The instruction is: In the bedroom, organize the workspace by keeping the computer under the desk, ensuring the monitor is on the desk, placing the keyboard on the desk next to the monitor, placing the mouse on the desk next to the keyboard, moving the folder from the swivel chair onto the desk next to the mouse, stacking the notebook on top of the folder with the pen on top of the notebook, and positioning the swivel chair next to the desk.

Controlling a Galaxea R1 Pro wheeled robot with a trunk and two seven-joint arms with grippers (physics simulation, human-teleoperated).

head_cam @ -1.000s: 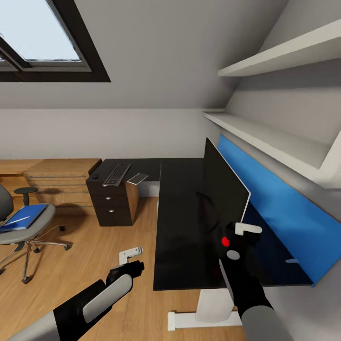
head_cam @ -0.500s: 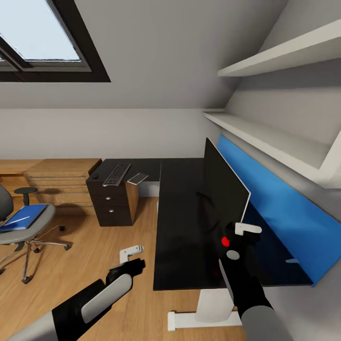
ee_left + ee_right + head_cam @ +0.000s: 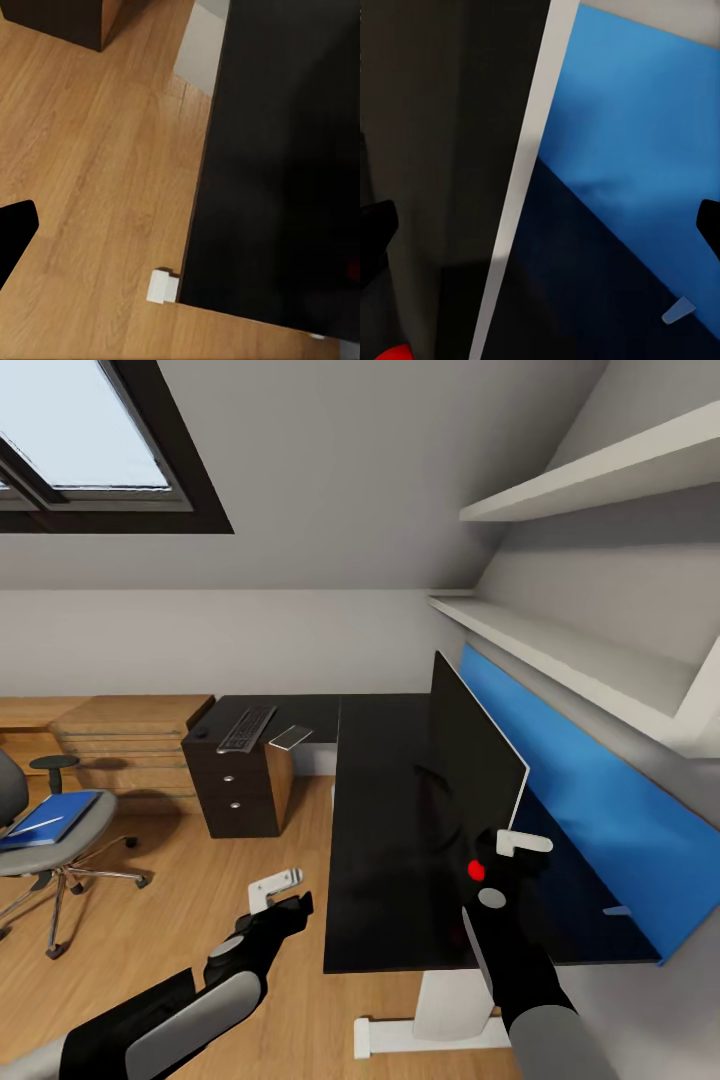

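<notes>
Left of the bench [image 3: 385, 840], the folder [image 3: 48, 818] lies on the swivel chair [image 3: 40, 840]. The keyboard [image 3: 246, 728] and notebook [image 3: 291, 737] rest on the bench's far wing. The left gripper [image 3: 278, 887] hovers over the floor beside the bench, jaws released. The right gripper [image 3: 512, 847] straddles the upright monitor's [image 3: 470, 765] edge, jaws apart.
</notes>
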